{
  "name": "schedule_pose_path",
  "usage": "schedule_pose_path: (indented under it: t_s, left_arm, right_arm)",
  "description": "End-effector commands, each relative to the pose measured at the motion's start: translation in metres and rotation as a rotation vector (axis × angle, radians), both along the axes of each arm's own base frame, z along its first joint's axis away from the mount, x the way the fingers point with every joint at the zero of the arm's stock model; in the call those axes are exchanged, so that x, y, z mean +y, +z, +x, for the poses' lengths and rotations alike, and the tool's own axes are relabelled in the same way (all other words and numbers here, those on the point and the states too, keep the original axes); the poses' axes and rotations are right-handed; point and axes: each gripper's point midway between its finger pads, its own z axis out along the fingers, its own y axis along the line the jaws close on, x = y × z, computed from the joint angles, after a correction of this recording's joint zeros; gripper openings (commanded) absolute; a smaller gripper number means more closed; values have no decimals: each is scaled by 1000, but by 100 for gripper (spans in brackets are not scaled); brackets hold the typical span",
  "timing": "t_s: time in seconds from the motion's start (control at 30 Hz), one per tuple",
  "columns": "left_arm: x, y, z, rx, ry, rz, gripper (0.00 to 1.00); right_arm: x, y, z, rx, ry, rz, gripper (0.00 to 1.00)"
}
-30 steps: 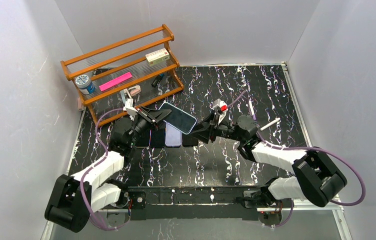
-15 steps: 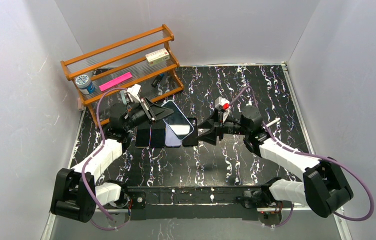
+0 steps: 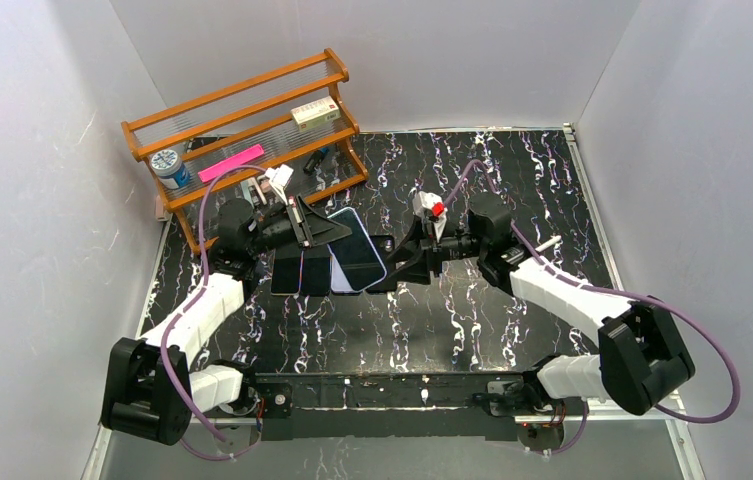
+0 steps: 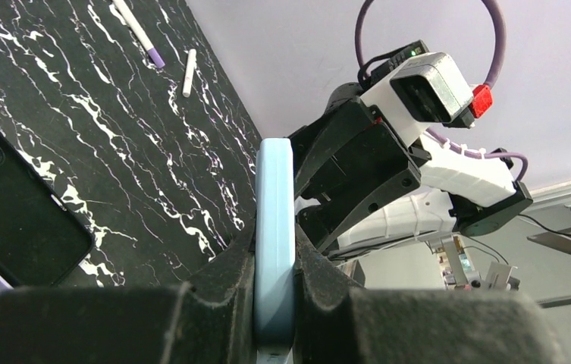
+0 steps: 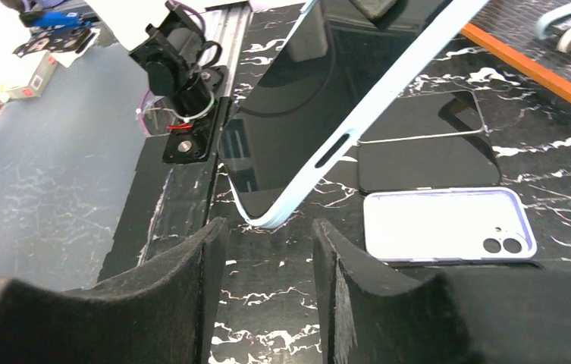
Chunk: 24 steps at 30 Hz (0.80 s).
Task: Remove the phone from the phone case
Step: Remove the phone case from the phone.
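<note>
The black marbled table (image 3: pixel 512 170) sits boxed in by pale walls (image 3: pixel 402 50), with a wooden rack (image 3: pixel 232 90) at its back left. Above spare cases (image 5: pixel 449 225) lying flat, the left gripper (image 4: pixel 274 265) clamps the phone (image 5: pixel 290 114), tilted, in its pale-blue case (image 4: pixel 274 189). The right gripper (image 5: pixel 267 243) gapes just beside its lower corner.

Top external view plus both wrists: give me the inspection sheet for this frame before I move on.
Surface: black marbled table, no damage seen.
Job's things: phone in its light-blue case, held off the table, case still on.
Clutter: wooden rack with small items; spare cases lying flat below the phone; two loose pens.
Grippers: left gripper shut on the cased phone; right gripper open, facing the phone's lower corner.
Cables: purple cables loop off both arms.
Surroundings: plain white walls; equipment and small items outside, beyond the open front.
</note>
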Motion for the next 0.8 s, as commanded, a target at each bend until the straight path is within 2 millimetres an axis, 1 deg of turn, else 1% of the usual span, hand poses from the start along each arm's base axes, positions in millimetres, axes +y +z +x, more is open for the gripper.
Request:
schedule_pose_path:
  t_s: [0.0, 0.23, 0.4, 0.53, 0.7, 0.77]
  left_arm:
    - [-1, 37, -12, -121, -59, -26, 0]
    - [-4, 44, -17, -145, -84, -30, 0]
    - [-5, 48, -21, -156, -98, -33, 0]
    - [-8, 52, -25, -153, -107, -41, 0]
    - [-20, 60, -37, -150, -139, -60, 0]
    - [-24, 64, -42, -145, -152, -70, 0]
  right_arm:
    - [7, 16, -11, -44, 108, 24, 50]
    - [15, 16, -16, -65, 157, 20, 42]
    - [17, 15, -18, -66, 174, 19, 30]
    - [18, 13, -19, -75, 189, 12, 18]
    - [23, 13, -19, -106, 189, 13, 8]
    - [24, 12, -17, -122, 185, 14, 7]
